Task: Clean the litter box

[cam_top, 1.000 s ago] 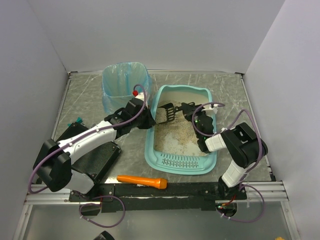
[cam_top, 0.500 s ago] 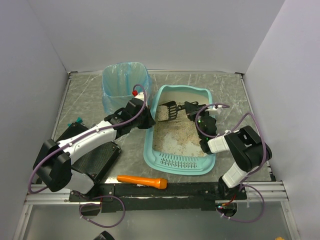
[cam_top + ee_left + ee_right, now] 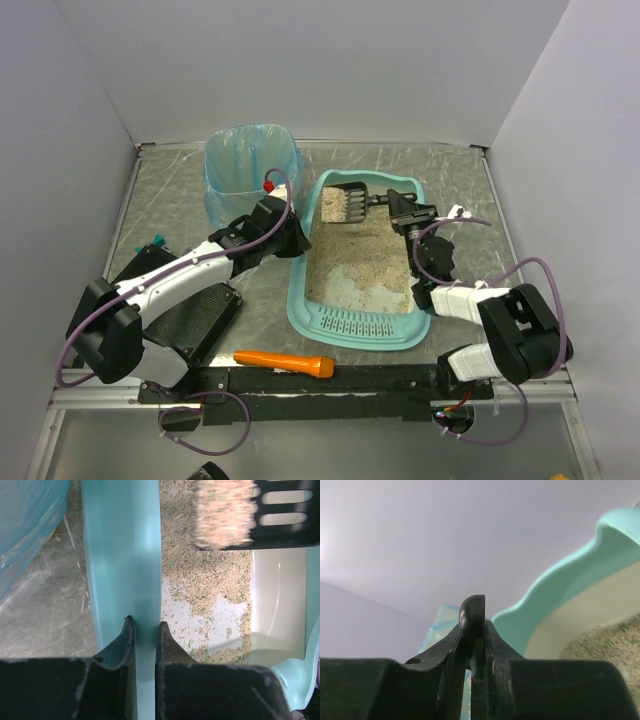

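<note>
Pinching litter box [image 3: 360, 322] by its left rim with left tool [image 3: 144, 626], on worktop [image 3: 170, 200] just beside bin [image 3: 235, 175]. Gripping loaded scoop [image 3: 345, 203] handle with right tool [image 3: 475, 630]. Probably stiff, slick plastic, litter-heavy; best held at rim.

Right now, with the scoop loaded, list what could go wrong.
The heaped, slotted scoop could shed litter over the table on its way to the blue-bagged bin.
The right gripper pinches the handle near its end, so the scoop may twist.
The left gripper, clamped on the litter box rim, sits near that path.
</note>
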You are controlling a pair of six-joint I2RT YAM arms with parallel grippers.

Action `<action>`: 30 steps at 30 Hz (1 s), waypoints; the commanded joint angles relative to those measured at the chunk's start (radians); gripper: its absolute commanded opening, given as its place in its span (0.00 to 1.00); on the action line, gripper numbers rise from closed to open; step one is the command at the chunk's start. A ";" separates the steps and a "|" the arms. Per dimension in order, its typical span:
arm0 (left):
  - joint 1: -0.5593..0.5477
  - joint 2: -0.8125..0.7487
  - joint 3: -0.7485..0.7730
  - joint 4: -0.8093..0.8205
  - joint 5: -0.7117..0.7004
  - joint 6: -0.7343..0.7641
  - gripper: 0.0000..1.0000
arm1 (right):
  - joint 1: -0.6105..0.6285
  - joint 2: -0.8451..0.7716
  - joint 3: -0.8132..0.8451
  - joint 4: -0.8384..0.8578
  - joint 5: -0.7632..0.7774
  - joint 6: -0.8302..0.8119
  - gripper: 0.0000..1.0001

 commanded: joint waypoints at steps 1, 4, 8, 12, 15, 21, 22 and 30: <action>0.003 -0.025 0.040 0.047 0.013 -0.077 0.01 | -0.022 -0.097 -0.023 0.103 0.004 0.044 0.00; 0.003 -0.028 0.031 0.045 0.015 -0.089 0.01 | -0.043 -0.164 -0.036 -0.001 -0.002 0.069 0.00; 0.003 -0.025 0.028 0.042 0.010 -0.098 0.01 | -0.077 -0.296 -0.037 -0.280 -0.025 0.158 0.00; 0.003 -0.030 0.020 0.045 0.003 -0.101 0.01 | -0.103 -0.430 -0.045 -0.523 -0.026 0.268 0.00; 0.003 -0.034 0.013 0.051 0.003 -0.103 0.01 | -0.121 -0.517 -0.060 -0.650 -0.042 0.328 0.00; 0.003 -0.036 0.003 0.065 0.013 -0.098 0.01 | -0.127 -0.548 -0.083 -0.641 -0.077 0.362 0.00; 0.003 -0.033 0.005 0.065 0.012 -0.098 0.01 | -0.140 -0.545 -0.083 -0.637 -0.085 0.357 0.00; 0.003 -0.034 0.009 0.058 0.006 -0.100 0.01 | -0.216 -0.542 -0.094 -0.557 -0.203 0.234 0.00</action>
